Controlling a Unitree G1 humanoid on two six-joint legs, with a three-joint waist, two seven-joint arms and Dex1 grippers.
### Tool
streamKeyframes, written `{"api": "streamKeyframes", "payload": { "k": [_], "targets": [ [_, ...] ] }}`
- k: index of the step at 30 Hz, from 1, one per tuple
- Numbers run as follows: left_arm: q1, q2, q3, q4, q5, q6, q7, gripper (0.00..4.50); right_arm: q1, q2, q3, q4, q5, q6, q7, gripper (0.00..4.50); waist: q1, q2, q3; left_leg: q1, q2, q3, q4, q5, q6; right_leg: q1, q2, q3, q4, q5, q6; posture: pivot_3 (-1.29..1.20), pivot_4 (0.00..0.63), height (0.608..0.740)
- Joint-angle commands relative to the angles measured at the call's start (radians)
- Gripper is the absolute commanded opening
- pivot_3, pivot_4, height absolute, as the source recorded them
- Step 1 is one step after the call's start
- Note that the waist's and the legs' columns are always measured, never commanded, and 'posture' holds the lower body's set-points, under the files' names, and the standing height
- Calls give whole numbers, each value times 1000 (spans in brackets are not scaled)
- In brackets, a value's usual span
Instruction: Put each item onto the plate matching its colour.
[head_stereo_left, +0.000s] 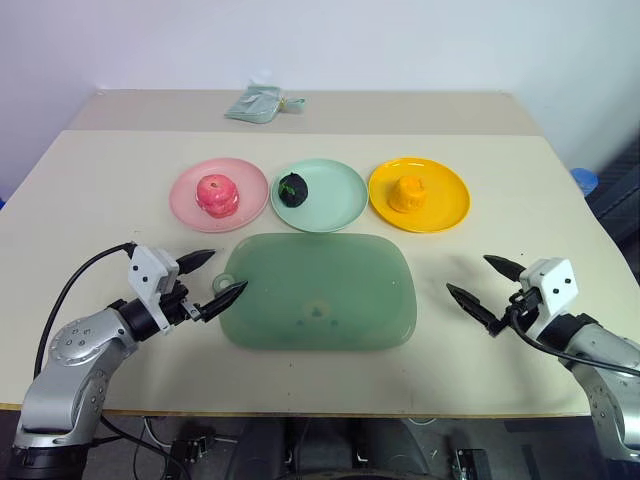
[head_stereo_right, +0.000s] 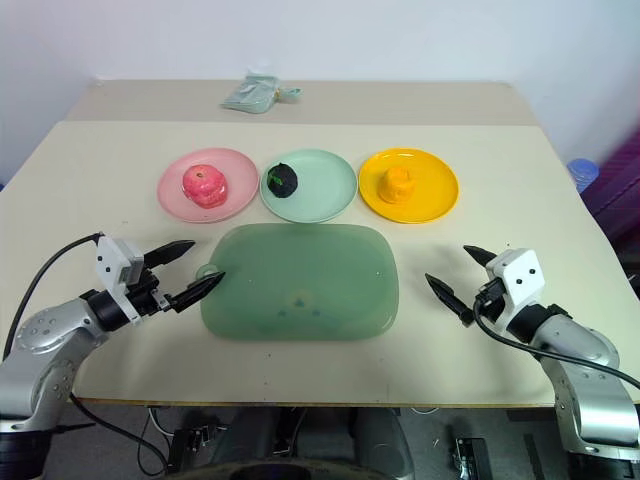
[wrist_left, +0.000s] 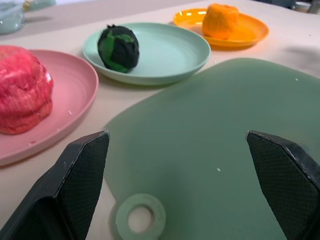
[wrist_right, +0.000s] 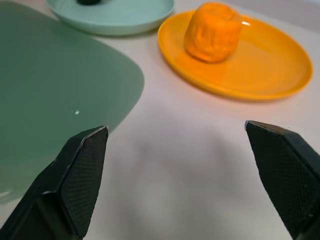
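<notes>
Three plates stand in a row across the table (head_stereo_left: 120, 200), at 12 o'clock from the tray (head_stereo_left: 318, 292). Left plate (head_stereo_left: 188, 205) carries the apple (head_stereo_left: 217, 195); centre plate (head_stereo_left: 335, 195) carries the ball (head_stereo_left: 293, 189), seated toward that plate's 9 o'clock side; right plate (head_stereo_left: 445, 195) carries the lump (head_stereo_left: 408, 194). The plates sit close together, rims near but apart. Tray lies nearest the front edge, just before the centre plate. Cloth bundle (head_stereo_left: 258, 103) lies far back, at 1 o'clock from the left plate. Left pincer (head_stereo_left: 222, 275) sits at the tray's 9 o'clock, by its ring tab (wrist_left: 140, 219); right pincer (head_stereo_left: 483, 280) at the tray's 3 o'clock, apart from it.
</notes>
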Motion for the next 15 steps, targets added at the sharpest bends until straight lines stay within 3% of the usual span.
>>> {"api": "streamKeyframes", "payload": {
  "k": [1,15],
  "targets": [
    [-2,21,42,-38,-26,16,-6,4500,14,-1,-44,5,15,-44,9,4461,0,0,0,0,0,0,0,0,0,0,0,0,0,0,0,0,150,740],
    [-15,36,53,-50,-39,55,-8,4500,11,7,-41,37,14,-74,9,4461,0,0,0,0,0,0,0,0,-1,0,0,0,0,0,0,0,150,740]
  ]
}}
